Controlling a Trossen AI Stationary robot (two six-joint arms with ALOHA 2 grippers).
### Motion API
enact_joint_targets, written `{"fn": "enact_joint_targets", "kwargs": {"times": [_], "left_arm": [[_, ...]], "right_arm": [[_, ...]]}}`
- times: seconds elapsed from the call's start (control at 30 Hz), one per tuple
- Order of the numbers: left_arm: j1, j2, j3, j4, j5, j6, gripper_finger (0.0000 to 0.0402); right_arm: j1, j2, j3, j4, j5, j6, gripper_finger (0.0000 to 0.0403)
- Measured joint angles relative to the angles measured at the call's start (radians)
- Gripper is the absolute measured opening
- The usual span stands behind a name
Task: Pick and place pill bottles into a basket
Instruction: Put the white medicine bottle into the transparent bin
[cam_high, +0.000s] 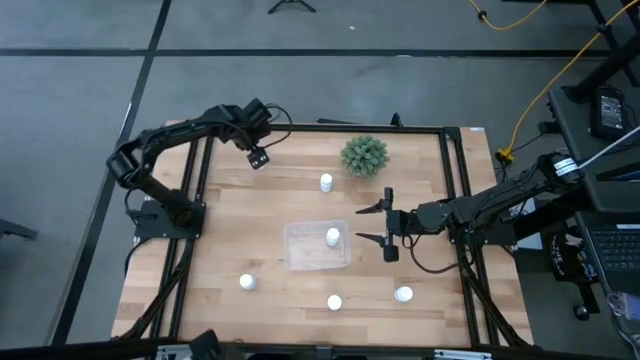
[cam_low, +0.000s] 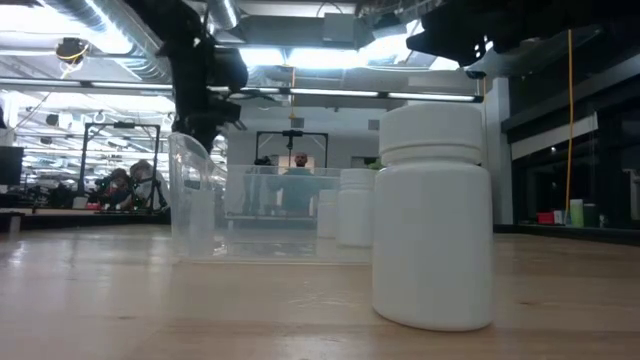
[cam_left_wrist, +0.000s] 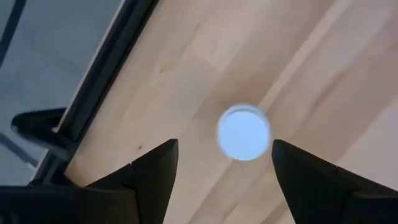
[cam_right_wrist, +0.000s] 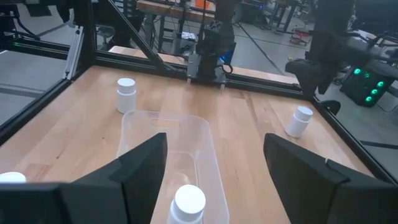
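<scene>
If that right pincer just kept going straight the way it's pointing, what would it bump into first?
Most likely the base of the left arm. The open right pincer points nearly level across the table, above the basket's near wall, though how high it hovers is hard to judge.

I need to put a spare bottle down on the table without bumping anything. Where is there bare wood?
The widest bare patch lies between the left table edge and the clear basket. Another lies between the plant and the back-left corner. It is crowded right of the basket, where the open right gripper hovers, and along the front, where three pill bottles stand.
</scene>
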Motion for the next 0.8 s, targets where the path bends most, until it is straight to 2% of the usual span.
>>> {"fn": "enact_joint_targets", "kwargs": {"times": [0.13, 0.37, 0.8], "left_arm": [[0.015, 0.005, 0.000, -0.010, 0.015, -0.001, 0.0254], [0.021, 0.005, 0.000, -0.029, 0.162, -0.044, 0.0258], [0.067, 0.005, 0.000, -0.046, 0.157, -0.138, 0.0310]], "right_arm": [[0.000, 0.000, 0.000, -0.003, 0.000, -0.001, 0.0271], [0.000, 0.000, 0.000, -0.002, 0.000, -0.004, 0.0271], [0.000, 0.000, 0.000, -0.002, 0.000, -0.008, 0.0271]]}}
